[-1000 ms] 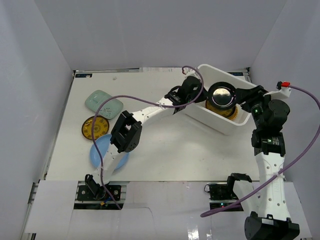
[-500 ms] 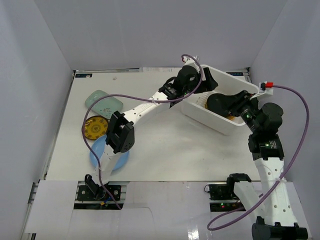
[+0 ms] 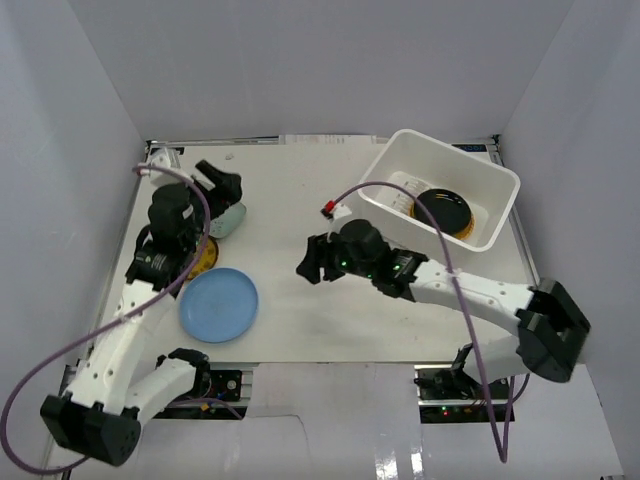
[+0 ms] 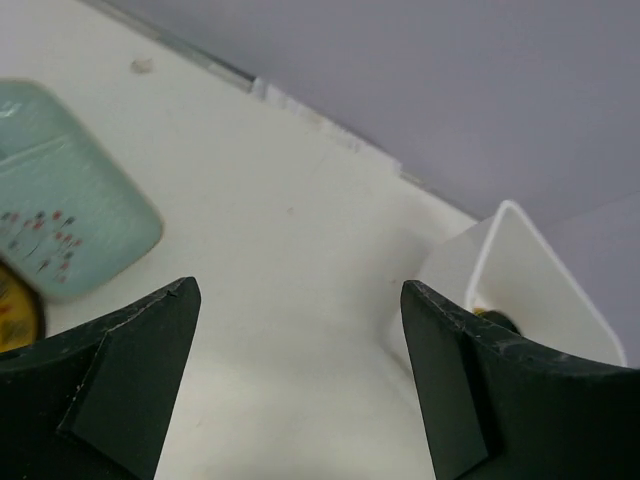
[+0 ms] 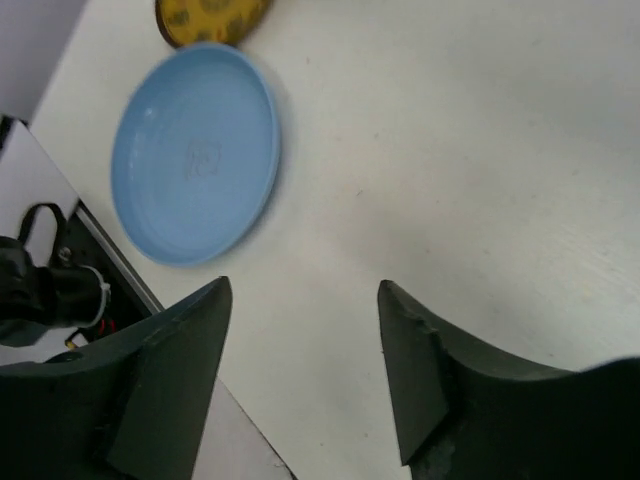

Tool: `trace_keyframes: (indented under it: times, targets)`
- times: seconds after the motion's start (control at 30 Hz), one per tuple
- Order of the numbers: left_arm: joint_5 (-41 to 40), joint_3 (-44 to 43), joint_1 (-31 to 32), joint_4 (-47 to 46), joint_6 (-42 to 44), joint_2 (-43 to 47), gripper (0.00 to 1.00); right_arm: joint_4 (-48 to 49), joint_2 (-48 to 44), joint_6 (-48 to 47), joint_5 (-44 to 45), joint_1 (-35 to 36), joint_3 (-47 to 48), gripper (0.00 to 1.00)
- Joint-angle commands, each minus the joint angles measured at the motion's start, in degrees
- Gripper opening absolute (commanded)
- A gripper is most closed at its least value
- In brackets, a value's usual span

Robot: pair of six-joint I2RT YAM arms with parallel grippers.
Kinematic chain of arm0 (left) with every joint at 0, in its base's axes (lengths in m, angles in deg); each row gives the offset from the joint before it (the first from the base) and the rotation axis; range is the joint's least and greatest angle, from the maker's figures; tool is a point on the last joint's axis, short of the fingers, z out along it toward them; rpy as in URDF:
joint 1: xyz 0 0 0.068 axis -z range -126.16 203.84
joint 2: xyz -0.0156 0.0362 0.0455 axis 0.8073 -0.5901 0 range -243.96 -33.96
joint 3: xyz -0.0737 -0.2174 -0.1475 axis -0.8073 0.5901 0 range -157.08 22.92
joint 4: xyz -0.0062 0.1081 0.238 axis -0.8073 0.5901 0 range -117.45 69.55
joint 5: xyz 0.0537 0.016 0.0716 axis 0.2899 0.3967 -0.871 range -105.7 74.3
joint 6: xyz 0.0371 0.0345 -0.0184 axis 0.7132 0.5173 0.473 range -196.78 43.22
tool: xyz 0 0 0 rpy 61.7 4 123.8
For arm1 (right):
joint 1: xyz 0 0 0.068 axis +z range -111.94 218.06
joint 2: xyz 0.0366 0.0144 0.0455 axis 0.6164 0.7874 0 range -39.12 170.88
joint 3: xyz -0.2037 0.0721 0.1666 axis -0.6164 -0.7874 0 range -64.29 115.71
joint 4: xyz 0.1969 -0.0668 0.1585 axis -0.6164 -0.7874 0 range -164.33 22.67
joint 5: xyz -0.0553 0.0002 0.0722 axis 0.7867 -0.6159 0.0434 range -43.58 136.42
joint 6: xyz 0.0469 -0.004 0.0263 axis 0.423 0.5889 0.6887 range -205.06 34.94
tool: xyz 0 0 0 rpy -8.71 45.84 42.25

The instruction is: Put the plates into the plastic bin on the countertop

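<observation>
**A:** Left arm pose?

**B:** Folded at the elbow on the left of the top view. The left gripper (image 3: 220, 187) is in the upper left, over the mint-green oblong plate (image 3: 229, 218). Jaws are spread wide with nothing between them.

**A:** Right arm?

**B:** Stretched low from the lower right toward frame centre. The right gripper (image 3: 311, 263) is above bare countertop (image 3: 300, 200). Jaws are apart and empty.

**A:** Plates vs jaws?

**B:** In the right wrist view the light blue plate (image 5: 195, 165) is in the upper left, outside the gap. The gold-patterned plate (image 3: 203, 256) lies between the mint and blue ones, partly under the left arm.

**A:** Bin?

**B:** The plastic bin (image 3: 462, 160) is in the upper right: a white tub, skewed to the table edge. Inside is a glossy black plate (image 3: 447, 207), with a gold rim (image 3: 463, 232) showing under it.
</observation>
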State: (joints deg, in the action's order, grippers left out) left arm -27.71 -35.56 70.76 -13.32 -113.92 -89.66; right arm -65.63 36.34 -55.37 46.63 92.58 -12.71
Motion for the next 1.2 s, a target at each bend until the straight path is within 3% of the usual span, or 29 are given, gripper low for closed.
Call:
trace_keyframes:
  times: [0.0,0.2,0.33,0.43,0.53,0.57,0.63,0.8,0.97,1.17]
  targets:
    - [-9.82,7.66,0.74,9.67,-0.13,10.12,0.91,6.74,12.28,-0.69,6.38,6.45,7.99,0.7]
    - [-21.55,15.66,0.65,15.31,-3.53,19.57,0.89,6.75,31.28,0.72,3.66,9.99,19.78,0.78]
    - [-25.68,16.99,0.65,19.87,-10.65,19.06,0.98,4.11,40.01,1.94,1.82,9.99,27.52,0.76]
    - [-29.65,17.69,0.56,23.48,-14.0,16.25,0.98,3.23,44.58,3.09,2.6,10.08,29.81,0.68]
    - [-30.96,17.44,0.56,25.15,-14.7,12.64,0.98,3.66,45.83,3.7,2.69,10.25,28.68,0.46]
    - [-31.93,17.26,0.56,26.2,-16.1,11.59,0.98,4.54,44.61,4.14,3.21,10.17,26.93,0.24]
    - [-32.9,17.34,0.39,26.56,-17.16,11.58,0.98,5.33,41.89,4.15,4.44,10.17,24.38,0.09]
    - [-30.71,20.42,-2.07,22.09,-17.26,13.34,0.98,5.78,25.84,2.39,10.77,10.25,14.89,0.08]
    - [-23.78,21.47,-9.79,18.49,-17.17,6.32,0.97,2.27,8.15,-2.0,19.12,6.31,5.21,0.08]
    - [-10.26,24.81,-23.42,11.37,-16.47,1.75,0.87,-5.46,-13.12,-7.97,20.71,-14.33,8.79,0.08]
